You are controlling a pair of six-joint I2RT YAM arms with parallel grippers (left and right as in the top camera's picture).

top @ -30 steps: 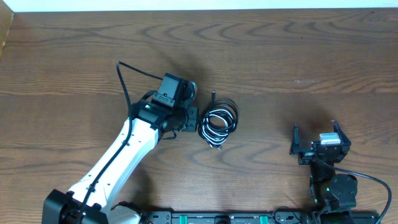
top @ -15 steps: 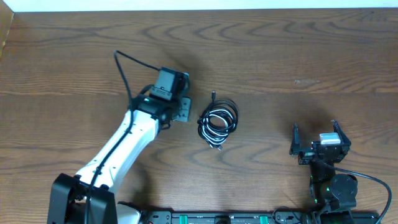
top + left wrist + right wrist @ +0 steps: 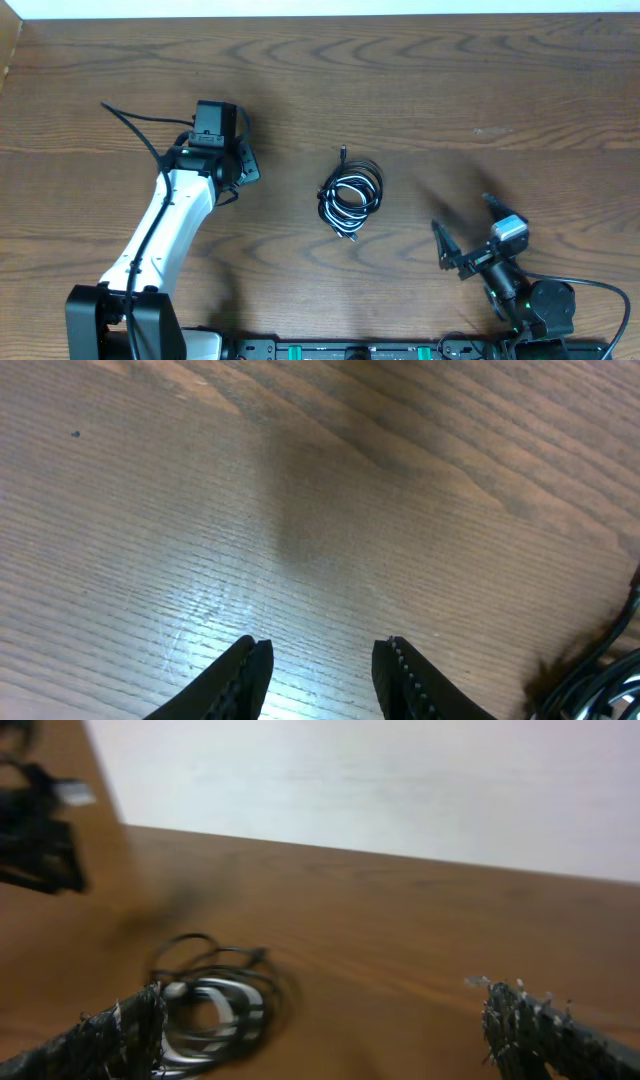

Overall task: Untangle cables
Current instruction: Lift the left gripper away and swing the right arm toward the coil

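1. Overhead, we saw the cables [image 3: 350, 197] lying as one small coil on the table [image 3: 520, 90], between the two arms and touching neither.
2. The white cable [image 3: 347, 191] was wound in tight loops inside the coil. The black cable [image 3: 374, 178] ringed and crossed it, with a small plug end [image 3: 344, 152] poking out at the far edge.
3. The left gripper [image 3: 243, 168] stood well to the left of the coil. In its wrist view the jaws were partly apart, with only bare wood between them.
4. The right gripper [image 3: 465, 222] sat near the table's front edge on the right. Its jaws were spread wide and empty, and its wrist view looked towards the coil.
5. We judged both cords light, thin and limp. Lifting one strand would likely drag the whole bundle along rather than free it, and a smooth sheath could slide through a loose pinch.
6. We thought the best hold was the exposed plug end, which is stiffer and clear of the loops, or else the outer black loop. The other gripper could then pin or pinch the white windings so the two cords could be drawn apart.
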